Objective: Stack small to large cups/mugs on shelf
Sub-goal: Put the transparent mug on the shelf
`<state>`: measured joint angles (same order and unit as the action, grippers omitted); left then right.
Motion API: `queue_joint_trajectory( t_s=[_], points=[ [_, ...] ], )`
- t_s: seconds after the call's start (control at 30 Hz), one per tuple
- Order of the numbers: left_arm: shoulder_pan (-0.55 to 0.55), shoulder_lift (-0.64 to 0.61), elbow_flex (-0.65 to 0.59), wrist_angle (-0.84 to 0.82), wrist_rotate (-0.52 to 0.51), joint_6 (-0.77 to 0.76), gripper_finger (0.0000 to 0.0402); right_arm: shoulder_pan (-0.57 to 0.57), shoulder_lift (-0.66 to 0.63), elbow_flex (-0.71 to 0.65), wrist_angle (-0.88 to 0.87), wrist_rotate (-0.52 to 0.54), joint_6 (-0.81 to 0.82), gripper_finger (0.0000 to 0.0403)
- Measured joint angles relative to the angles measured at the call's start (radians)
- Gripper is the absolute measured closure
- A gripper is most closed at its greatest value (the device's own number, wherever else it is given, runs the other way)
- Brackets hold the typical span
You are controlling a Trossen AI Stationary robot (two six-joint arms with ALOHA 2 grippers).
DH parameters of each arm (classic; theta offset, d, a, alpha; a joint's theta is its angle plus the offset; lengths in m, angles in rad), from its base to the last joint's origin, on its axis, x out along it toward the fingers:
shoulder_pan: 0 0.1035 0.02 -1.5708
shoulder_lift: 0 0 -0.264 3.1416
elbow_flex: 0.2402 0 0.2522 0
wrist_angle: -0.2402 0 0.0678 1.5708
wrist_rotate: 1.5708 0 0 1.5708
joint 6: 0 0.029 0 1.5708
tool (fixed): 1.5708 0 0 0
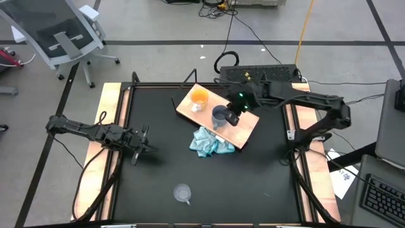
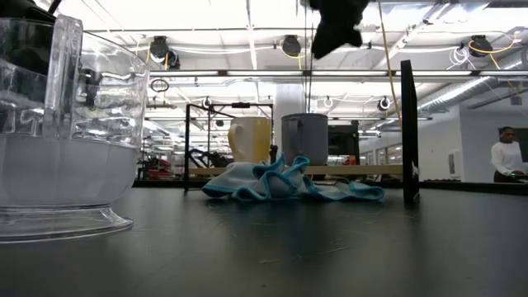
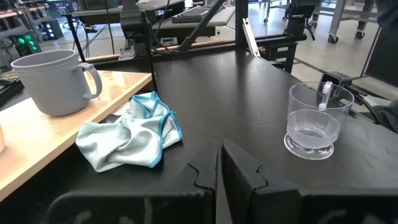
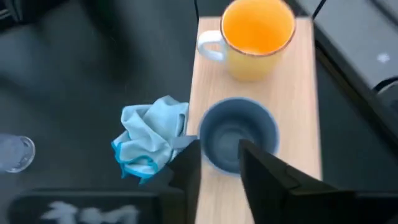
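Black desk [image 1: 253, 183]: right gripper [image 4: 217, 165] above grey-blue mug [image 1: 219, 116] on shelf [image 1: 247, 130], jaws parted, holding nothing. Left gripper [image 1: 147, 145] at nine o'clock, jaws pressed together.

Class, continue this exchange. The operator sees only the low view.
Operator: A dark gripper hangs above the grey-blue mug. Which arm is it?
Observer: The right gripper; the high view shows it over the grey-blue mug.
Operator: Are its fingers apart?
Observer: Yes, its wrist view shows them apart above the mug's rim.
Operator: Where is the other arm?
Observer: The left gripper waits shut on the left, well apart from the clear cup.
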<state>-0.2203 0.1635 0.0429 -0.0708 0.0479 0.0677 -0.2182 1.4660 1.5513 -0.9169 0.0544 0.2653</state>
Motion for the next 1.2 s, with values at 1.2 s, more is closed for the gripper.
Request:
queue_joint_trajectory(
  t_s=[1.2],
  points=[
    [0.0,0.0,0.0,0.0,0.001,-0.025,0.0378,0.338,-0.635,-0.843,0.607,0.029,-0.016,0.0399]
  ],
)
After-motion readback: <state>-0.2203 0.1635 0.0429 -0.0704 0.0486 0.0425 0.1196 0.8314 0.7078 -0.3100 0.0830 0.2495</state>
